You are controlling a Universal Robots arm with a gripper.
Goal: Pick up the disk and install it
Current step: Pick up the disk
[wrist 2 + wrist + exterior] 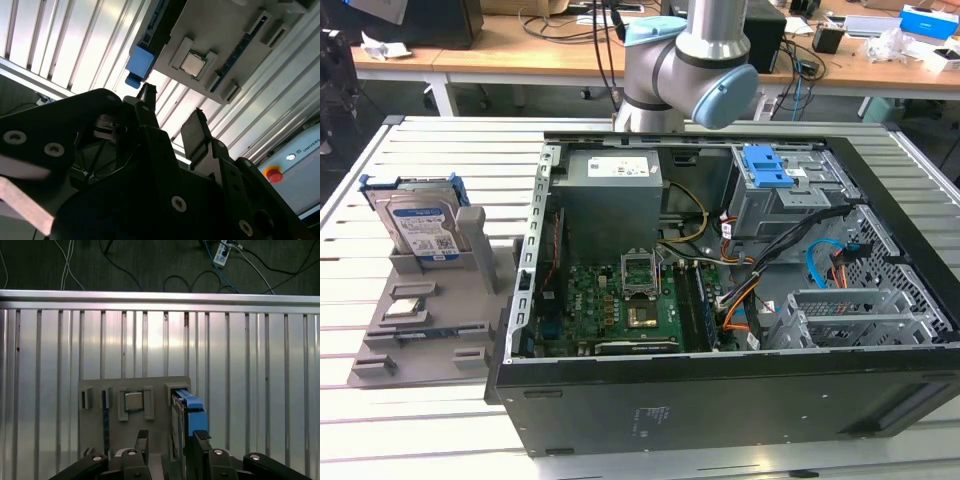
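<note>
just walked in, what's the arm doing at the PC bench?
The arm is at the start of a disk install. The disk stands upright in the grey holder on the slatted table, to the exterior view's left of the open computer case. In the first wrist view the end effector is open and empty, above the holder and near the disk. Nothing has been picked up yet.

From here I can read nothing surely: the label on the disk [420,228] shows barcodes, its print too small.
</note>
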